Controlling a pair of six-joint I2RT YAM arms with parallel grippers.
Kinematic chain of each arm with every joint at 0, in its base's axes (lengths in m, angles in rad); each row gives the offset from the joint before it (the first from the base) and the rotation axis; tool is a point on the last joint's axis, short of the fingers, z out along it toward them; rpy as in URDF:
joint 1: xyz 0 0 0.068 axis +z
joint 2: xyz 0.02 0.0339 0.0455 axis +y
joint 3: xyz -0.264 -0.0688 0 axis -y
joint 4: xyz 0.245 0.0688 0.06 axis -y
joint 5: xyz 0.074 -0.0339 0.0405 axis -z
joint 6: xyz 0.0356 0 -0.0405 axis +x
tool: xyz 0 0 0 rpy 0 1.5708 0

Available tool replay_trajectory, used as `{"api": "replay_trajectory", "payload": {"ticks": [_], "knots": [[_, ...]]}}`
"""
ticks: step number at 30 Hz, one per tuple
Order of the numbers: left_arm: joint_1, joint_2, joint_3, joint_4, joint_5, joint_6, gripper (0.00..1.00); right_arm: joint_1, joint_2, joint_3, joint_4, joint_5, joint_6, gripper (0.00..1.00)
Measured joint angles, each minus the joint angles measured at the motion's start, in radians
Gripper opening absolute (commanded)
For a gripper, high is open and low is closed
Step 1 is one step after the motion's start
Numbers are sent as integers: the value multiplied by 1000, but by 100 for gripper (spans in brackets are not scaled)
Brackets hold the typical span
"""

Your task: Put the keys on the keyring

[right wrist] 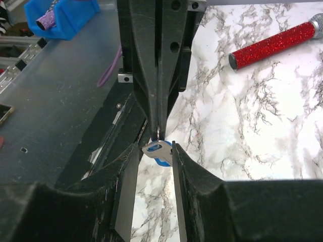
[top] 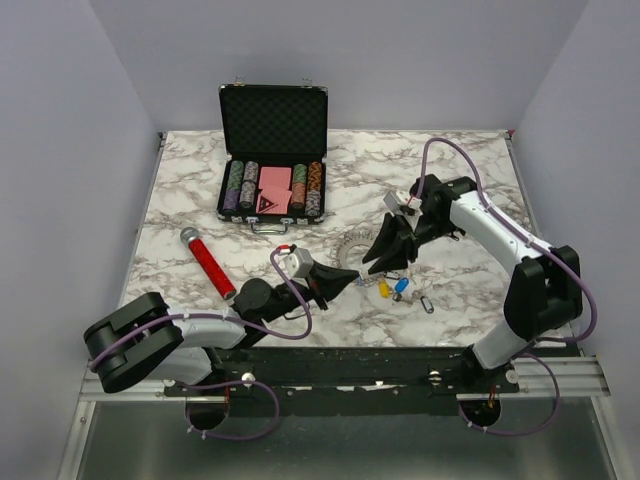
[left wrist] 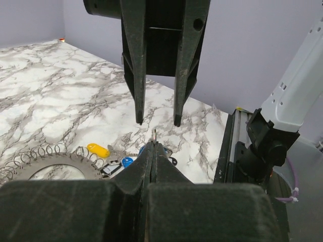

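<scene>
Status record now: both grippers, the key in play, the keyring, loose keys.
left gripper: shut, pinching a blue key by its top
right gripper: open, fingers either side of that key
keyring: flat on the table, no gripper on it
loose keys: yellow key and others beside the keyring

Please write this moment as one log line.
left fingers: shut on small blue-headed metal key | right fingers: open either side of that key | spiky silvery metal keyring: lying on marble table
</scene>
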Motion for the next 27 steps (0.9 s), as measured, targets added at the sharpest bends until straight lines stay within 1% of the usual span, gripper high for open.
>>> {"api": "replay_trajectory", "payload": {"ticks": [6, 9, 13, 19, 24, 25, 27], "knots": [[0, 0, 0, 4, 0, 0, 0, 0, 54, 9, 0, 0, 5, 38], [0, 0, 0, 4, 0, 0, 0, 6, 60, 9, 0, 0, 4, 34], [0, 0, 4, 4, 0, 0, 0, 26, 60, 9, -1, -1, 3, 24], [0, 1, 15, 5, -2, 0, 0, 33, 60, 9, -3, -3, 1, 1], [0, 2, 15, 6, -3, 1, 0, 33, 60, 9, -3, -3, 2, 1], [0, 2, 15, 6, -3, 1, 7, 33, 60, 9, -3, -3, 2, 1], [0, 2, 14, 6, -3, 1, 33, 33, 60, 9, -3, -1, 2, 1]]}}
